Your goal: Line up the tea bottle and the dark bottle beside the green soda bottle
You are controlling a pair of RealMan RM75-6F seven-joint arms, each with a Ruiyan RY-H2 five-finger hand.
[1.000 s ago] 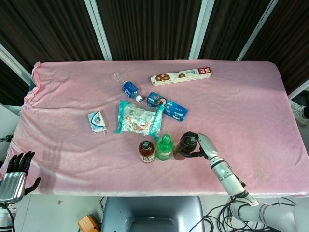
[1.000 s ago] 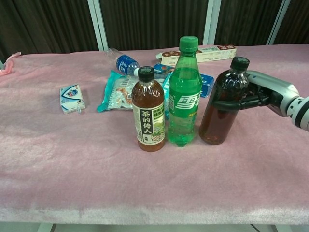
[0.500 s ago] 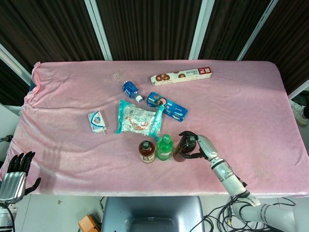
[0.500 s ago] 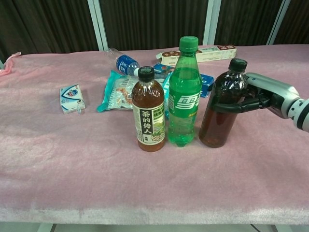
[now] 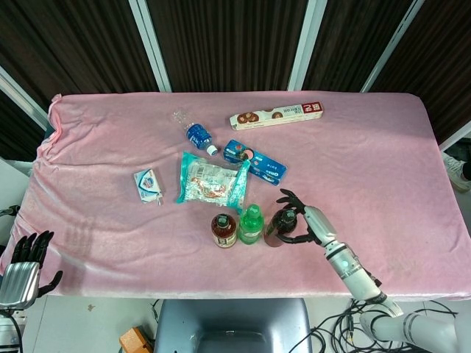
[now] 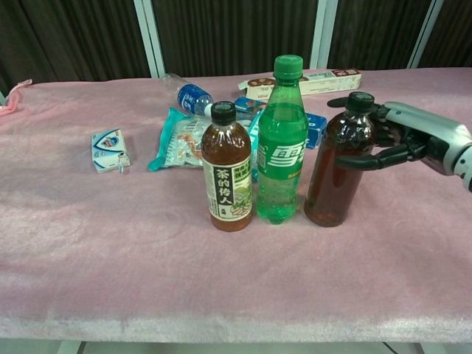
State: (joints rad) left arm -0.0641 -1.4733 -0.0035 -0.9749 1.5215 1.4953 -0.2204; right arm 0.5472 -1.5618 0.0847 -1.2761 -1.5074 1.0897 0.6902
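Three bottles stand upright in a row near the table's front edge. The tea bottle (image 5: 224,230) (image 6: 228,173), brown with a label, is on the left. In the middle is the green soda bottle (image 5: 250,223) (image 6: 281,147), and the dark bottle (image 5: 277,227) (image 6: 338,168) is on the right. My right hand (image 5: 306,220) (image 6: 413,139) hovers just right of the dark bottle's neck, fingers spread and loose from it. My left hand (image 5: 24,265) hangs beyond the table's front left corner, holding nothing, fingers apart.
On the pink cloth (image 5: 368,162) behind the row lie a teal snack bag (image 5: 211,180) (image 6: 179,144), a blue biscuit pack (image 5: 254,161), a small water bottle on its side (image 5: 194,132) (image 6: 186,93), a long biscuit box (image 5: 277,115) (image 6: 313,80) and a tissue pack (image 5: 148,184) (image 6: 108,150).
My right hand has let go of the dark bottle: its fingers have spread and drawn back to the right. The bottle stays standing beside the green one. The left hand has not moved.
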